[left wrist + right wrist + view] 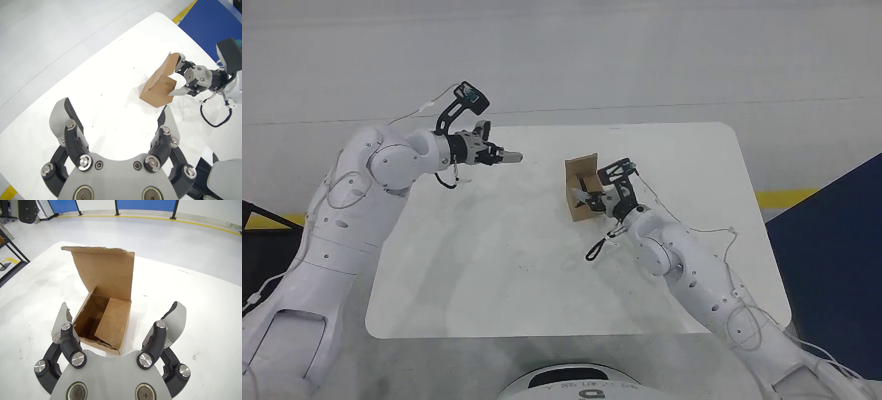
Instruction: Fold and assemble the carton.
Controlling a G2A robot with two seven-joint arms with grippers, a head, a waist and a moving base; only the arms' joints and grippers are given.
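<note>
Two grippers: my left gripper [510, 156] and right gripper [587, 192], both spread.
Carton [580, 180]: upright on the table [492, 270], toward its far side; one flap raised, one folded inward.
Right gripper: at the Carton's open top, fingers straddling it; contact unconfirmed.
Left gripper: above the table, well apart from the Carton.

Robot lab or industrial test hall, laid out as a work cell.
A white, round-cornered desk [502, 270] stands on a smooth pale-grey floor [562, 60] marked with a yellow line [787, 198]. Blue partition panels [147, 204] on black feet fence the area behind it.
</note>
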